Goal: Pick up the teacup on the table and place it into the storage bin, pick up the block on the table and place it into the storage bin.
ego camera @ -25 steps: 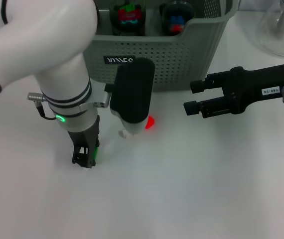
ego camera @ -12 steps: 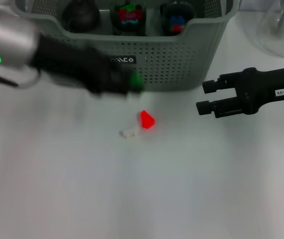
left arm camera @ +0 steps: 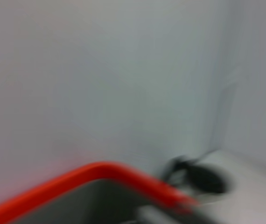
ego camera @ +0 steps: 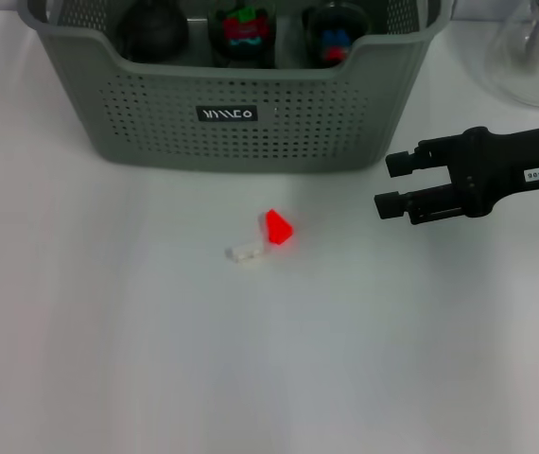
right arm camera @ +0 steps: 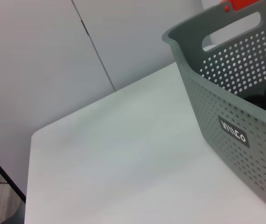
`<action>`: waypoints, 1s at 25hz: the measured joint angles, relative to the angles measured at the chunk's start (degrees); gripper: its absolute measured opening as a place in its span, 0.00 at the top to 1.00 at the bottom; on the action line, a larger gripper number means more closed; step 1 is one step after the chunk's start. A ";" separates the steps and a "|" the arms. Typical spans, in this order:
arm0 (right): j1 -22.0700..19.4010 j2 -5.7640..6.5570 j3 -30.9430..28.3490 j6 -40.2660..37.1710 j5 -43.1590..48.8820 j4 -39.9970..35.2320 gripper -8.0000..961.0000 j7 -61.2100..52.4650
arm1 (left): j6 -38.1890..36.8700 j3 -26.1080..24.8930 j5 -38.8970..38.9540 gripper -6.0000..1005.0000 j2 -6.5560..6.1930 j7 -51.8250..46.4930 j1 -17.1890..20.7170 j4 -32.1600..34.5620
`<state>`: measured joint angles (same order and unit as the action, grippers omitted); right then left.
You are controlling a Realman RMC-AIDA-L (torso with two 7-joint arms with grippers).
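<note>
White bench (ego camera: 109, 359), plain and smooth all the way across. The storage bin (ego camera: 298, 123) sits on it along the far edge, grey-green, perforated, black label facing the robot. Just in front of the bin, a little way off its front wall, a red block (ego camera: 278, 228) lies on the surface, and a small white piece (ego camera: 244, 253) rests right beside it on the side away from the bin. To the right of the bin stands a clear glass vessel (ego camera: 534, 57).
</note>
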<state>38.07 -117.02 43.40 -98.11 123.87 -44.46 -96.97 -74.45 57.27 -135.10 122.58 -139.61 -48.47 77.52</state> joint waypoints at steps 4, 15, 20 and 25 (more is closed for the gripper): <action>0.30 0.02 0.10 0.11 0.03 -0.01 0.19 0.15 | 8.43 2.88 -14.85 0.59 -0.66 -7.53 -8.36 -11.68; 0.52 0.04 0.11 0.04 0.06 -0.01 0.19 0.71 | 24.29 4.11 -28.20 0.58 -2.96 -15.47 -19.15 -36.55; 0.51 0.04 0.10 0.02 0.06 -0.02 0.19 0.83 | 25.48 4.16 -28.40 0.57 -3.67 -15.81 -18.74 -39.35; 0.45 0.04 0.11 0.01 0.11 -0.01 0.19 0.91 | 25.59 5.50 -28.54 0.55 -3.41 -15.62 -16.96 -38.18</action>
<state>38.52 -116.98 43.51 -98.10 123.98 -44.47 -96.06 -48.86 62.77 -163.65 119.17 -155.23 -65.43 39.34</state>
